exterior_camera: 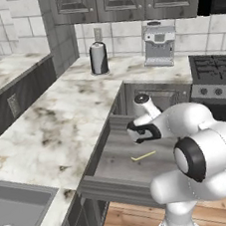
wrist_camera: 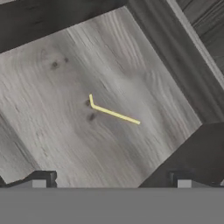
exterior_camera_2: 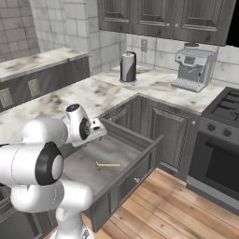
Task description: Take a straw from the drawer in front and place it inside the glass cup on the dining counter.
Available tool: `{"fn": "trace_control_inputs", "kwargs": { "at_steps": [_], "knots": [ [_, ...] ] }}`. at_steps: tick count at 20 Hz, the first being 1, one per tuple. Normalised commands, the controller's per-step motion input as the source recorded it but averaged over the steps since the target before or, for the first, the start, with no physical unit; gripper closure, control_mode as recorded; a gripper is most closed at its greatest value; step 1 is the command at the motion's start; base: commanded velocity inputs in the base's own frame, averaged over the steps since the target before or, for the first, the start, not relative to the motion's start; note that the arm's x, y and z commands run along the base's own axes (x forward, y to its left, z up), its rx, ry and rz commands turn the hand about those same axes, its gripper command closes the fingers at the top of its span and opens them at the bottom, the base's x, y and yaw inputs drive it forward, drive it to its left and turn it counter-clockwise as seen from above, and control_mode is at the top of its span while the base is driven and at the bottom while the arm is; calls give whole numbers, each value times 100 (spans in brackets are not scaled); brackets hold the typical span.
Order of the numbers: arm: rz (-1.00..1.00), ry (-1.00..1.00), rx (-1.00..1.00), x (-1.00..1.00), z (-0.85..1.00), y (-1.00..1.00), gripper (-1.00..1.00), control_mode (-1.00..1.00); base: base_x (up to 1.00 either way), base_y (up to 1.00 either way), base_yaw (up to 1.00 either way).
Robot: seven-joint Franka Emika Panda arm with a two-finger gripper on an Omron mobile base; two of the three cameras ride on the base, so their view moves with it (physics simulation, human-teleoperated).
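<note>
Hand view shows you the pincer point(wrist_camera: 112, 183) spread wide, pointing down over the open drawer point(wrist_camera: 52, 109), above the straw point(wrist_camera: 114, 113) mid-floor.

I can read no text, label, brand or number anywhere around me. The coffee machine point(exterior_camera_2: 193, 69) far ahead of my jaws has a small pale panel on its front (too blurred to make out any characters), and the paper towel roll point(exterior_camera: 98, 58) beside it is unmarked.
</note>
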Motion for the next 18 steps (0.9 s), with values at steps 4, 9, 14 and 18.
{"fn": "trace_control_inputs", "kwargs": {
  "at_steps": [4,9,14,18],
  "knots": [
    [1,21,0,12,-42,0,-100,-100,0,0,0],
    [4,17,0,7,-38,5,-100,-100,0,0,0],
    [10,8,0,4,-32,6,-100,-100,0,0,0],
    [16,8,0,10,-34,1,-100,-100,0,0,0]
  ]
}}
